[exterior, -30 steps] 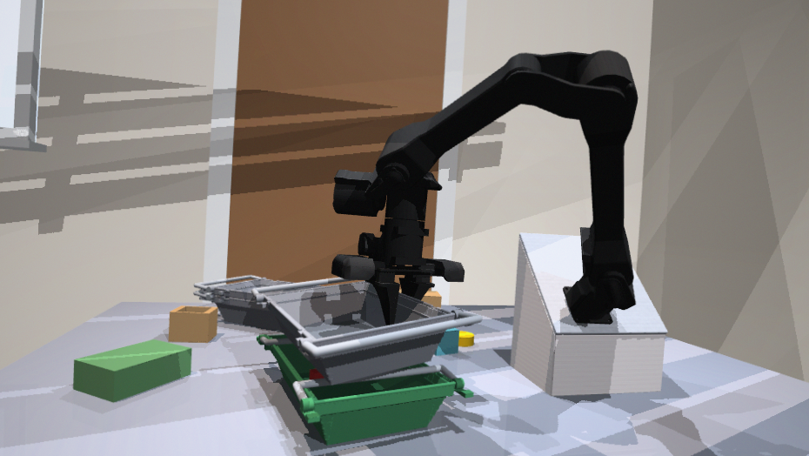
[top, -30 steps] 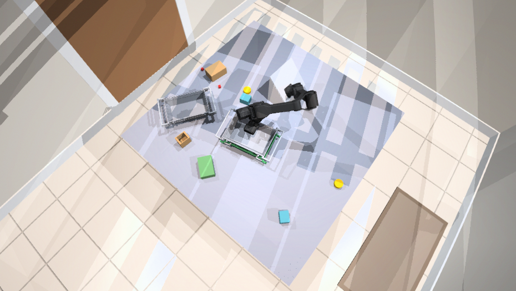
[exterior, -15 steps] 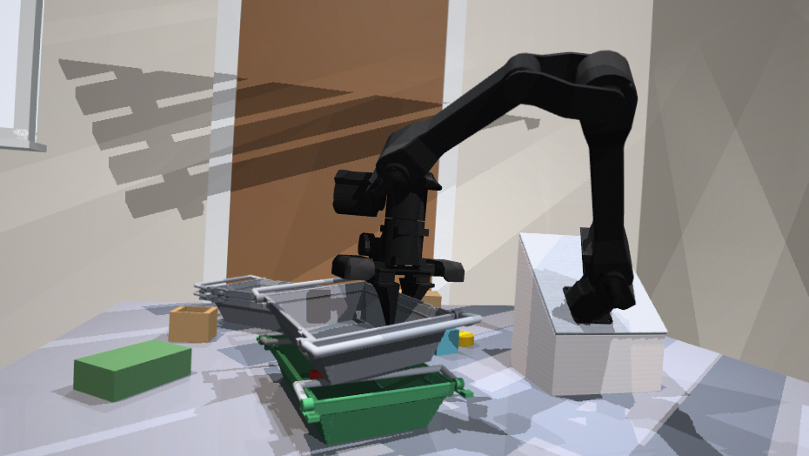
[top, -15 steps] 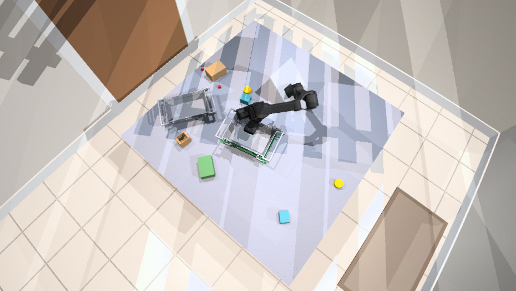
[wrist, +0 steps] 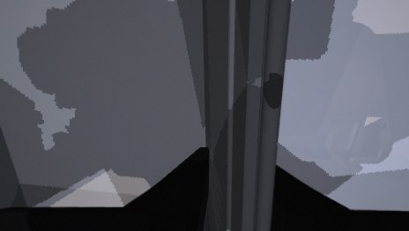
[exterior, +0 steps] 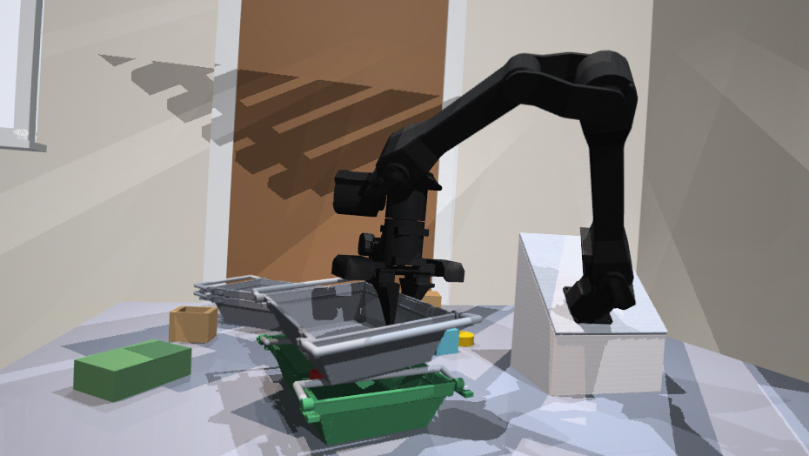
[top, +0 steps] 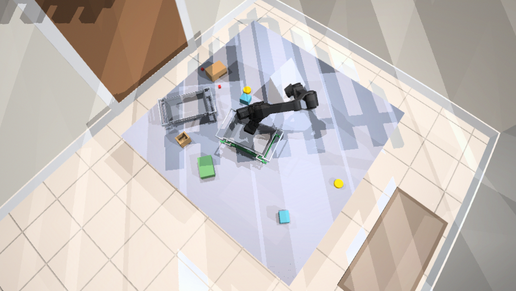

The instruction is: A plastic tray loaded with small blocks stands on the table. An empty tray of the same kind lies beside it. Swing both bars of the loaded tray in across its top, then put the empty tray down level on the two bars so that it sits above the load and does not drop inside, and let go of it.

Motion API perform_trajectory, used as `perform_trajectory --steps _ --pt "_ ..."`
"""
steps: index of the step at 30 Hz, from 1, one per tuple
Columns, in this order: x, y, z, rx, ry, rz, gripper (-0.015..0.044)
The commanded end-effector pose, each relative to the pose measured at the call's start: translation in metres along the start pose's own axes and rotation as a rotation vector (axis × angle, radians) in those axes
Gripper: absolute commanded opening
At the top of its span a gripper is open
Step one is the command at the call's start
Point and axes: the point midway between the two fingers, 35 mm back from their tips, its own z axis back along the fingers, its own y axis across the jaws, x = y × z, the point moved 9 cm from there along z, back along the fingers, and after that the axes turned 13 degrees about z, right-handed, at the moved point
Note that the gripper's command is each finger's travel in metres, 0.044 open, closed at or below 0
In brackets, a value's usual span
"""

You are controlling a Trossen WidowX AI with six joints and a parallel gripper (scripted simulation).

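Note:
The green tray (top: 245, 151) (exterior: 384, 413) stands on the table with a red block (exterior: 316, 374) in it. Its near wire bar (exterior: 430, 370) lies inward across its top; its far bar is mostly hidden. A grey empty tray (top: 236, 136) (exterior: 384, 353) is over it, roughly level and roughly lined up. Its underside is close to the near bar; contact cannot be told. My gripper (top: 251, 129) (exterior: 402, 305) (wrist: 224, 156) points down and is shut on the grey tray's long side wall, which runs between the fingers in the wrist view. The rest of the load is hidden.
A second grey tray (top: 189, 120) (exterior: 243, 314) stands beyond the green one. A small open tan box (top: 182, 139) (exterior: 192, 325) and a green block (top: 206, 166) (exterior: 132, 371) are nearby. A cyan block (top: 245, 98) and yellow disc (top: 247, 90) are close behind.

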Motion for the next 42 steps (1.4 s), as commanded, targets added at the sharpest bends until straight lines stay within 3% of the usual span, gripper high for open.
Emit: perform_trajectory --steps 1,42 --pt "-0.0009 -0.0015 -0.0039 -0.008 0.003 -0.003 0.0000" --pt "-0.0031 -0.0052 -0.0136 -0.028 0.009 -0.011 0.0000"
